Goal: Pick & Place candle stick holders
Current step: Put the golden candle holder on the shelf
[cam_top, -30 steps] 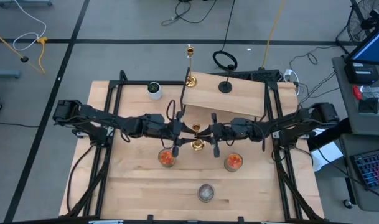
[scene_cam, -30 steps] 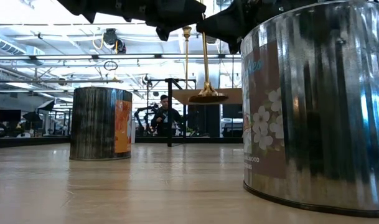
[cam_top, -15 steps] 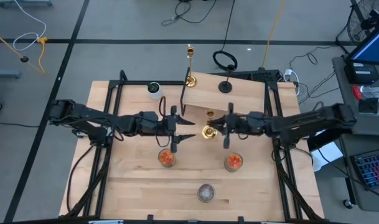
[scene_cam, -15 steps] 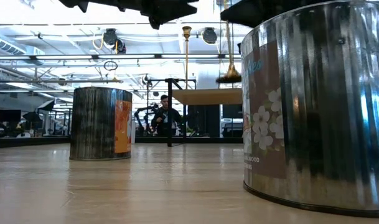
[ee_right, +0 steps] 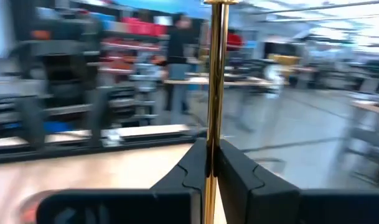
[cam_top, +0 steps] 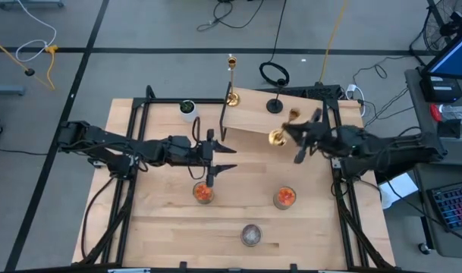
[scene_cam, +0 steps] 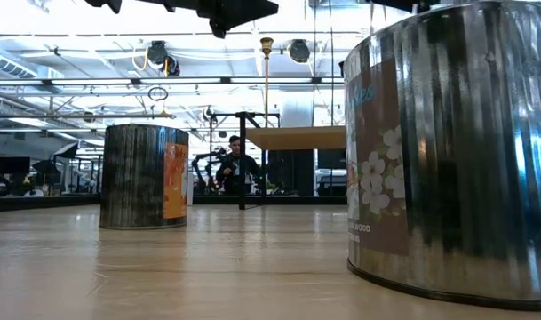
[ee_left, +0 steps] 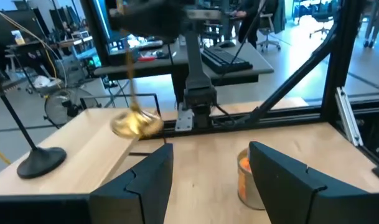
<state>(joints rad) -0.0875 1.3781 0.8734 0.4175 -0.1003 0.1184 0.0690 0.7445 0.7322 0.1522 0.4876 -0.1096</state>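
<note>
My right gripper point(cam_top: 296, 133) is shut on a slim gold candle stick holder point(cam_top: 284, 127), in the air over the near edge of the raised wooden board point(cam_top: 272, 121). The holder's round base point(ee_left: 134, 122) also shows in the left wrist view. My left gripper point(cam_top: 224, 158) is open and empty over the table's middle. A second gold holder point(cam_top: 231, 83) and a black holder point(cam_top: 275, 106) stand on their bases on the board. Two orange-red jars point(cam_top: 204, 192) point(cam_top: 284, 198) and a clear-grey jar point(cam_top: 251, 235) stand on the table. My right gripper pinches the gold holder's thin stem point(ee_right: 213, 118) between its two fingers point(ee_right: 236, 171). The fingers come roughly level from the table's right side and lie across the stem. The holder is lifted clear, roughly upright, its base point(cam_top: 277, 137) hanging below the fingers.
A small white cup point(cam_top: 188, 108) stands at the far left of the table. Black frame rails point(cam_top: 139, 129) run along both sides. In the low view two jars point(scene_cam: 146, 175) point(scene_cam: 457, 151) stand close, and a person point(scene_cam: 234, 164) sits far behind the table.
My right gripper has carried the gold holder up from the table's middle and toward the right and far edges, to the raised board. The holder stays roughly upright and clear of the table. My left gripper has drawn back slightly toward the left edge.
</note>
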